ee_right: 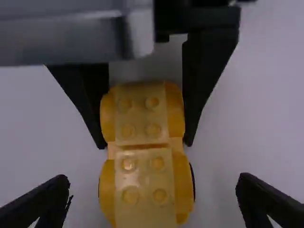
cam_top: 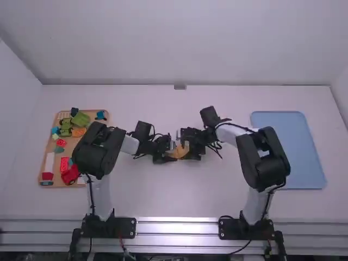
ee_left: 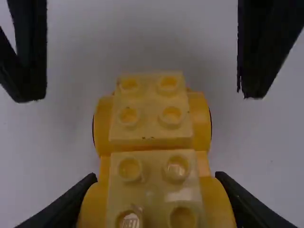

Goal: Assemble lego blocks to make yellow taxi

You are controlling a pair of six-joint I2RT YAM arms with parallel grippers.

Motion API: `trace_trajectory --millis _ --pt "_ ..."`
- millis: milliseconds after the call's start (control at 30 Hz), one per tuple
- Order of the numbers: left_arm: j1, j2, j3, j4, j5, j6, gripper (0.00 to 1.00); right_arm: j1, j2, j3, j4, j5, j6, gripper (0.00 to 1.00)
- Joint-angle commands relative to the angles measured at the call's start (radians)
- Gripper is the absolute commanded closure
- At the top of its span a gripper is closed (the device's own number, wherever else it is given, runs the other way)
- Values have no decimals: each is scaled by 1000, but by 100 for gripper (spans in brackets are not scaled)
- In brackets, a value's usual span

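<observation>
Near the table's middle, my left gripper (cam_top: 166, 149) and right gripper (cam_top: 192, 144) face each other over the yellow block assembly (cam_top: 179, 151). It has a yellow wheeled base with two pale-yellow studded bricks (ee_left: 151, 114) in line on top. In the left wrist view, the left gripper (ee_left: 156, 176) is shut on the yellow wheels (ee_left: 91, 205) at one end. The right gripper (ee_right: 153, 178) stands open in the right wrist view, its fingers spread either side of the other end of the base (ee_right: 107, 190), apart from it.
At the far left, a wooden tray (cam_top: 50, 143) holds several green, red, blue and orange blocks, partly behind the left arm. A blue tray (cam_top: 304, 147) lies at the right, beyond the right arm.
</observation>
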Motion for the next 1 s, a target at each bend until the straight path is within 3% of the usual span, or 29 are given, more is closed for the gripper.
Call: trace_trajectory --millis 0,67,167,233,500,700,967 --pt "-3 29 -32 -35 -139 -11 61 -45 -52 26 -28 -158 -92 14" --pt "-3 29 -32 -36 -138 -11 61 -71 -51 24 -51 -225 -143 24" --pt "-3 29 -32 -32 -138 -11 61 -114 -50 -5 -70 -325 -222 74" --pt "-3 29 -31 -28 -138 -11 61 -119 -50 -40 -25 -343 -209 100" --pt "-3 29 -32 -28 -138 -11 62 -53 -49 -188 289 -153 129 100" --pt "-3 29 -32 -28 -138 -11 64 31 -49 -199 284 34 212 100" --pt "-3 29 -32 -35 -138 -11 65 44 -49 -200 216 89 221 100"
